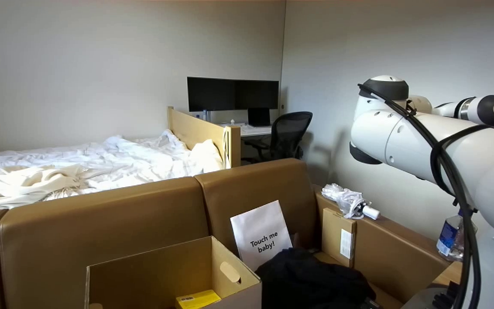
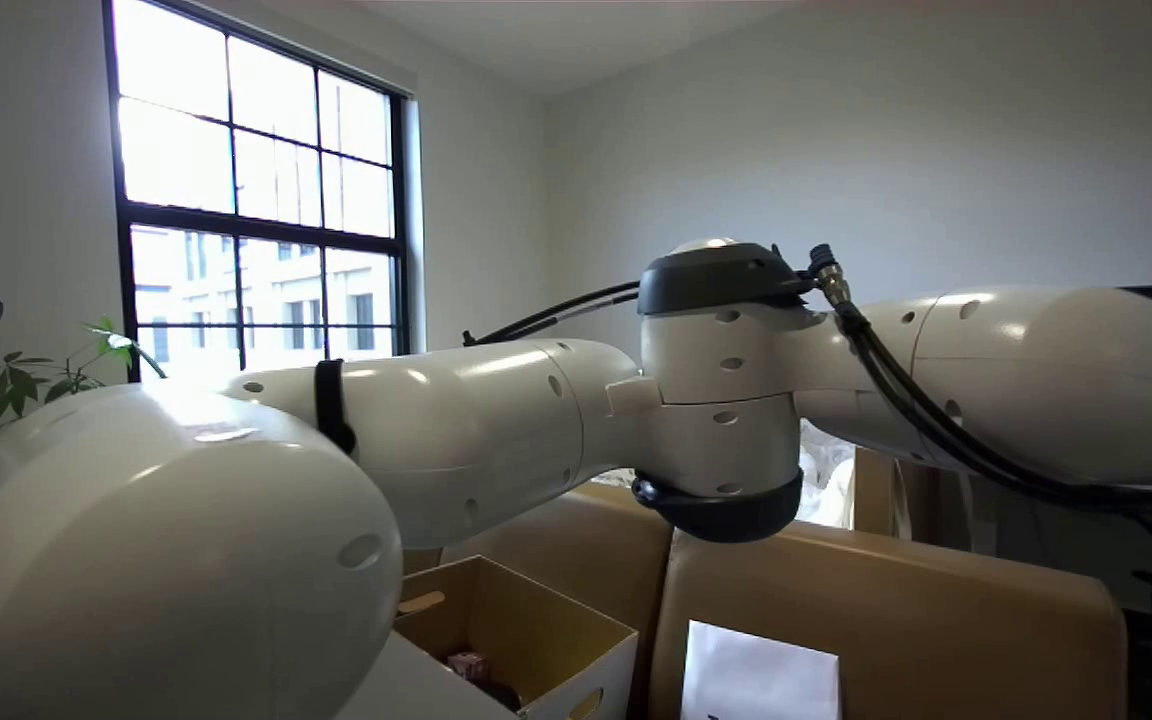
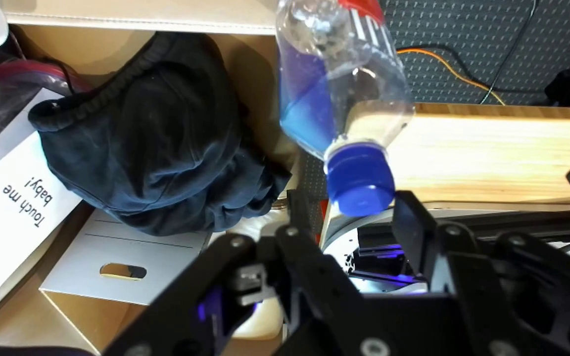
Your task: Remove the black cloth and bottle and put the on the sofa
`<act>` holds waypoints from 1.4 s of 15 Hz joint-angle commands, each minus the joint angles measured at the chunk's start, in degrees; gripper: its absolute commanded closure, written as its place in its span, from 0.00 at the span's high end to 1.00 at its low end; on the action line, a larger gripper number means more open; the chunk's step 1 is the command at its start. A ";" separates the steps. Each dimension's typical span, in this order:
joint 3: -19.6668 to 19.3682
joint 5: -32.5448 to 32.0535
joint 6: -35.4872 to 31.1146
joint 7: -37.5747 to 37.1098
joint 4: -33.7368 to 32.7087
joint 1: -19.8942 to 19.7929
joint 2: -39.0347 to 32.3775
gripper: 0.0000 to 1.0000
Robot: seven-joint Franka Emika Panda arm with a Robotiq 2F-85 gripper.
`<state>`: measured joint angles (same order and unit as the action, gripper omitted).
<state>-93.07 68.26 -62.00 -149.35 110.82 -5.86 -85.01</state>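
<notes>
Fingers (image 3: 418, 235) apart near bottle (image 3: 364, 89) | its blue label (image 1: 447, 236) unreadable | paper sign (image 3: 13, 217) beside black cloth (image 3: 156, 143): "Touch me baby!"

In an exterior view, the bottle (image 1: 449, 239) is part-hidden by cables (image 1: 453, 176), the black cloth (image 1: 311, 279) in the sofa's (image 1: 255, 184) corner cropped.

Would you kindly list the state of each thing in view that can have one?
Bottle: capped, roughly upright
Gripper: open, not gripping the bottle
Cloth: crumpled
Box: open-topped
Sign: propped at a slant
Laptop: open, dark
Monitors: dark
Bedding: rumpled
</notes>
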 commanded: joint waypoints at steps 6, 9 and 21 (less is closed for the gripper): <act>-1.09 2.17 -0.44 0.00 2.89 0.10 0.00 1.00; -1.30 2.11 -0.33 0.00 2.90 -0.06 0.00 1.00; -8.07 2.86 -7.11 0.00 3.33 9.64 0.03 1.00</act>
<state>-98.21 69.66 -65.13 -149.35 111.90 -0.96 -84.98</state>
